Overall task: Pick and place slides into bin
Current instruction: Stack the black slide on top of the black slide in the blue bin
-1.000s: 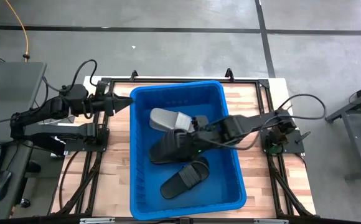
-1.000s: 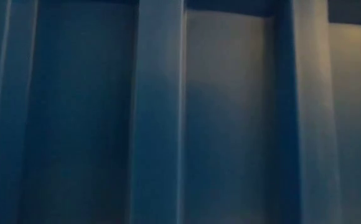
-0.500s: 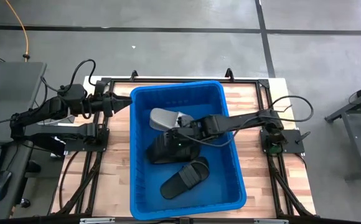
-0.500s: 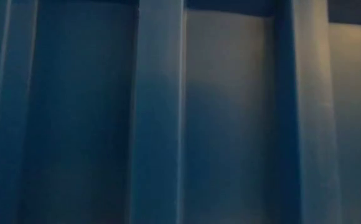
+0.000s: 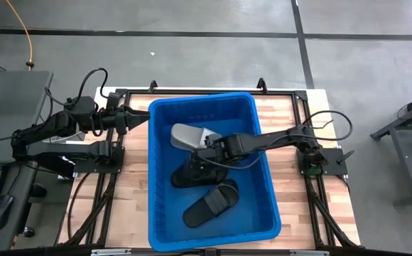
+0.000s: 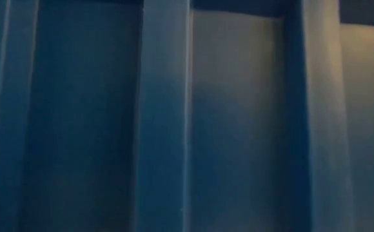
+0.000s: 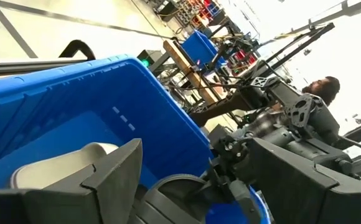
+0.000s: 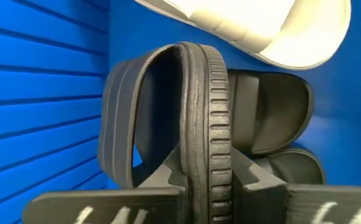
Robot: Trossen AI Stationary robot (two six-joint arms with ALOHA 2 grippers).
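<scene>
Near the centre of the high view, the right gripper (image 5: 207,147) is clamped on a black slide's (image 8: 199,124) sole inside the bin (image 5: 266,206), with a grey slide (image 5: 187,135) and two other black slides (image 5: 212,203) already in, so this release remains, while the left gripper (image 5: 141,114), fingers apart, waits at the bin's upper-left rim.

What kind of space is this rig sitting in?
Likely an industrial lab or workshop: bare concrete floor with seam lines, a wooden workbench on a metal frame, and metal racks holding another blue tub behind it.
</scene>
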